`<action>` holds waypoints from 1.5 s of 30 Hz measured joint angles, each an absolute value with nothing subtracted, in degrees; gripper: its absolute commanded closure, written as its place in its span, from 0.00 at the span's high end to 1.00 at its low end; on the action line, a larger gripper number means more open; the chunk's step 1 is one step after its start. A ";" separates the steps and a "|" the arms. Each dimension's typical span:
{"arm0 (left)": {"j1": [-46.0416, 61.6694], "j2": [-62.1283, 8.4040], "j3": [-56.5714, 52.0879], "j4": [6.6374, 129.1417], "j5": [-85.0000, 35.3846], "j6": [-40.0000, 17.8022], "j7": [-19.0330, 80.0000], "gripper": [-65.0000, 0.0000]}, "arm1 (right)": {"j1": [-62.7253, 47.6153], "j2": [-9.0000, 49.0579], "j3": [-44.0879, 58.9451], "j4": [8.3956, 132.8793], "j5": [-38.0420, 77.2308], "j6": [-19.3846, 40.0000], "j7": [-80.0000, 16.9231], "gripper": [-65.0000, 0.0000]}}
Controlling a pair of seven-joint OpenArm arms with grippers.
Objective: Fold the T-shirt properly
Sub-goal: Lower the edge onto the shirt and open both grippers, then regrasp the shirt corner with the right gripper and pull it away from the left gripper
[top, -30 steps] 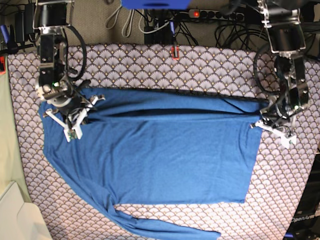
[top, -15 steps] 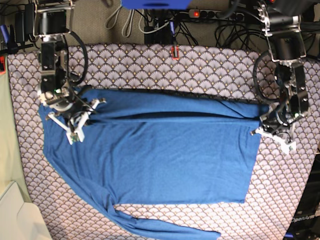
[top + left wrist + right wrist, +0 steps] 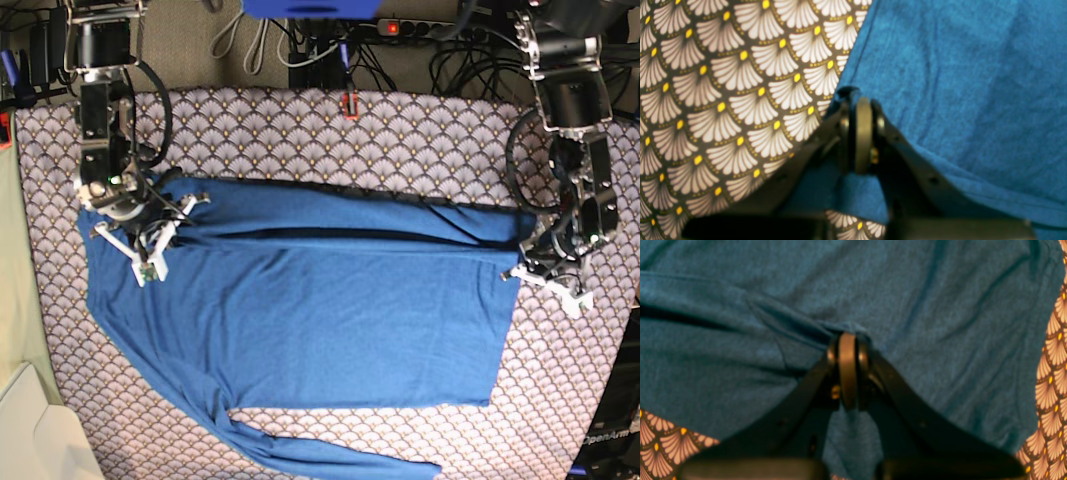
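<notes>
Both claws, left claw [image 3: 863, 100] and right claw [image 3: 847, 338], pinch T-shirt [image 3: 330, 320] folds (seemingly edges) over patterned cloth [image 3: 300, 130].

"OpenArm" on arm base [image 3: 608, 440].

Scallop-patterned cloth [image 3: 420, 130] covers table; blue T-shirt [image 3: 330, 320] spread flat on it.

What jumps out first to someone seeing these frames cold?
The big blue T-shirt spread across the scallop-patterned cloth, a long fold along its far edge and one sleeve trailing toward the near edge. Then the two arms at opposite ends of that fold: the right gripper shut on a pinch of fabric, the left gripper shut on the shirt's edge beside bare cloth.
</notes>
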State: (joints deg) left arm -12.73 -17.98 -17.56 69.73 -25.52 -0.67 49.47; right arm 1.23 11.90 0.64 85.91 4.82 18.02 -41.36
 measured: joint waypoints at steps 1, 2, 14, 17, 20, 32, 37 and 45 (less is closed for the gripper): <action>-12.73 -17.98 -17.56 69.73 -25.52 -0.67 49.50 0.06 | 1.23 11.90 0.69 85.91 4.82 18.02 -41.36 0.00; -12.73 -17.98 -17.56 69.73 -25.52 -0.62 49.50 0.10 | 1.23 11.90 0.69 85.91 4.80 18.02 -41.36 0.00; -14.70 -17.96 -17.58 69.63 -25.30 -0.30 49.65 0.63 | 1.04 11.99 0.84 86.04 4.78 18.02 -41.82 0.20; -15.75 -18.44 -17.89 69.97 -25.58 -0.49 49.01 0.61 | 1.06 12.05 0.99 86.24 4.78 18.02 -41.80 0.24; -14.46 -19.88 -17.89 69.82 -25.71 -0.56 49.47 0.59 | 1.06 12.05 1.13 86.24 4.78 18.02 -42.00 0.27; -6.04 -20.01 -18.11 70.41 -26.15 -0.64 48.84 0.59 | -4.43 10.50 10.90 93.01 4.80 18.00 -41.32 0.51; -6.02 -18.94 -18.22 70.54 -25.71 -0.45 48.05 0.59 | -6.42 10.50 12.12 93.01 4.58 18.00 -41.36 0.51; -6.22 -17.32 -18.28 70.65 -25.04 -0.23 47.40 0.59 | -6.74 10.61 12.16 93.01 4.56 18.02 -41.36 0.51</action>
State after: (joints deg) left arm -6.22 -17.32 -18.28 70.65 -25.04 -0.23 47.40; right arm -6.74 10.61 12.16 93.01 4.56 18.02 -41.36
